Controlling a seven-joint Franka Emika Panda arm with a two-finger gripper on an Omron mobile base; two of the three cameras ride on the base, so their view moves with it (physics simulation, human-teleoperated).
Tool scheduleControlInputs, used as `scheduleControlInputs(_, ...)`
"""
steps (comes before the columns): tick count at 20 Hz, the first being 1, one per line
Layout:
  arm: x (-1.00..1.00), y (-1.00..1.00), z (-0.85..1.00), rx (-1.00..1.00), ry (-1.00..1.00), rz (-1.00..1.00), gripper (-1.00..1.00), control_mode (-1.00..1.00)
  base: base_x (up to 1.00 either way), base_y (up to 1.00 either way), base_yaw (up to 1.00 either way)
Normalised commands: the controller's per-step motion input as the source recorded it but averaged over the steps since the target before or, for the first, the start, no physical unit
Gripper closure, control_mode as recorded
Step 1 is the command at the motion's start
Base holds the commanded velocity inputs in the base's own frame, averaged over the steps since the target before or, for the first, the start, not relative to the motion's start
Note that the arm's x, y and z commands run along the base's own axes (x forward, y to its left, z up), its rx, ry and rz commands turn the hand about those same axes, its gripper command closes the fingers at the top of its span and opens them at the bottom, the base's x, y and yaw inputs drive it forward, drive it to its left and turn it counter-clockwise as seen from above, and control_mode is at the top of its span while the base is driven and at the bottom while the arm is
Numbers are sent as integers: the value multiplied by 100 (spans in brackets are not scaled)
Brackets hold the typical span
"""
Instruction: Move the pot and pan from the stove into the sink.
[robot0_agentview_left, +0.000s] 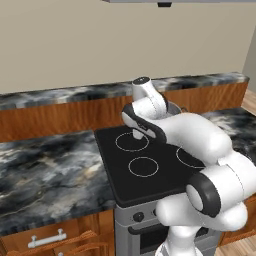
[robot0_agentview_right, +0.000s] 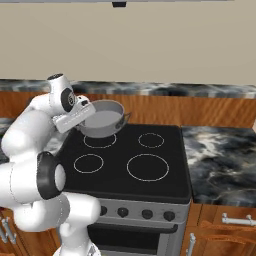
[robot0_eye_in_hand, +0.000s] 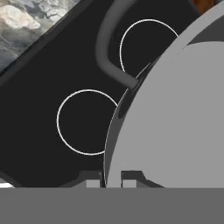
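The claw (robot0_eye_in_hand: 113, 178) is squeezed tight on the thin rim of the pot (robot0_agentview_right: 102, 119), one finger inside and one outside. The pot is grey with a pale inside and small loop handles. It hangs in the air, tipped a little, above the back left ring of the stove (robot0_agentview_right: 165, 186). The stove top is black glass with four white rings. A dark, marbled tabletop (robot0_agentview_left: 47, 172) lies beside the stove.
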Motion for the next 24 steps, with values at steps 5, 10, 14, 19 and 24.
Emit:
scheduleControlInputs(5,-70,-10,38,-2,0,18,100,-100,0,0,0)
scheduleControlInputs(10,-72,-4,26,-3,0,24,100,-100,0,0,0)
scheduleControlInputs(14,-72,-4,20,-3,0,27,100,-100,0,0,0)
scheduleControlInputs(19,-73,-8,13,-1,0,26,100,-100,0,0,0)
scheduleControlInputs(24,-76,-14,6,0,-1,25,100,-100,0,0,0)
